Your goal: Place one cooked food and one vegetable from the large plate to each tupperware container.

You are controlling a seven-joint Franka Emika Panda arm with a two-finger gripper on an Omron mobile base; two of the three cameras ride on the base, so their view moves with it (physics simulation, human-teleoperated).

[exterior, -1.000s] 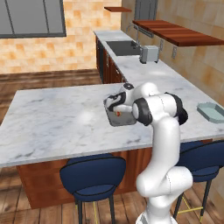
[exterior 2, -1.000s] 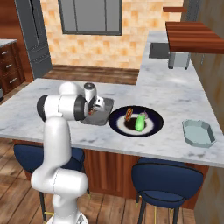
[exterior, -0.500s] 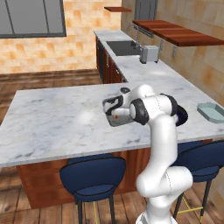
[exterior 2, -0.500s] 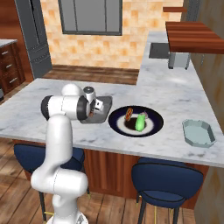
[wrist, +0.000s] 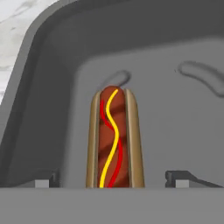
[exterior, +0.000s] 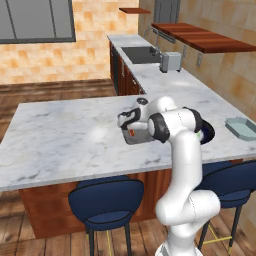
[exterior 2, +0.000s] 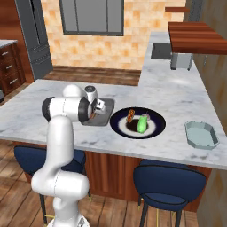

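Hand view looks straight down into the dark grey tub [wrist: 52, 57], and my claw [wrist: 112, 179] stands spread wide: one dark fingertip [wrist: 43, 181] shows at the lower left and the other at the lower right, with the hot dog [wrist: 114, 138] lying between them on the tub floor. I cannot tell whether either tip touches the bun; both seem to stand clear of its sides, so I am pinching nothing. The hot dog is a brown sausage in a tan bun with a red line and a yellow line of sauce winding along it, and it lies lengthwise toward the tub's far wall. A corner of white marble bench [wrist: 17, 17] shows beyond the tub's rim at the upper left. From the left base view my claw [exterior: 131, 131] hangs low over the grey tub [exterior: 136, 138] on the bench [exterior: 65, 135], with a speck of red visible inside. From the right base view the grey tub [exterior 2: 105, 116] sits just beside the large plate [exterior 2: 155, 131], which carries another hot dog [exterior 2: 129, 116] and a green vegetable [exterior 2: 142, 125]. The pale teal tub [exterior 2: 201, 135] rests well apart, near the bench's right end. I can read no writing or labels anywhere.
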